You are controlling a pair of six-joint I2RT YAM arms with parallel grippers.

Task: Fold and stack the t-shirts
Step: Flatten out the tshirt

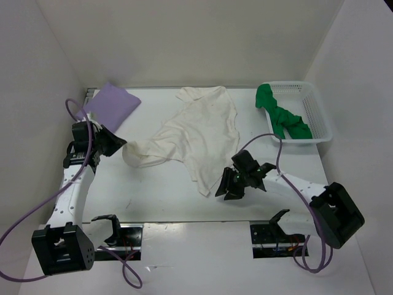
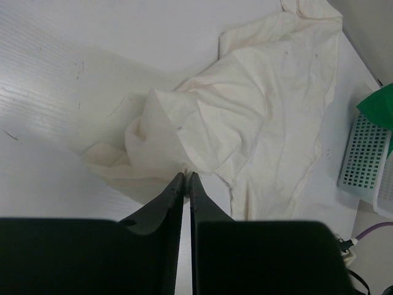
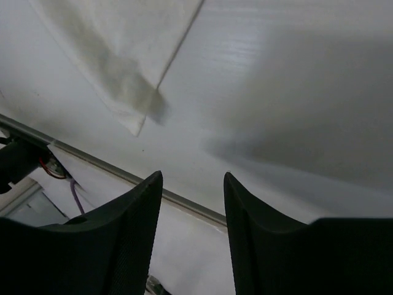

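The white t-shirt [image 1: 202,132] lies crumpled across the middle of the table. My left gripper [image 1: 121,146] is shut on its left edge, which bunches at the fingertips in the left wrist view [image 2: 185,175], with the shirt [image 2: 258,104] spread beyond them. My right gripper [image 1: 227,187] is open and empty, just off the shirt's near corner, which shows in the right wrist view [image 3: 123,55] ahead of the gripper [image 3: 192,178]. The lavender t-shirt [image 1: 112,104] lies folded at the back left. The green t-shirt [image 1: 284,117] lies bunched in the basket.
A white plastic mesh basket [image 1: 320,117] stands at the back right and also shows in the left wrist view [image 2: 365,160]. White walls enclose the table on three sides. The table's near edge with a metal rail [image 3: 184,200] runs close under my right gripper.
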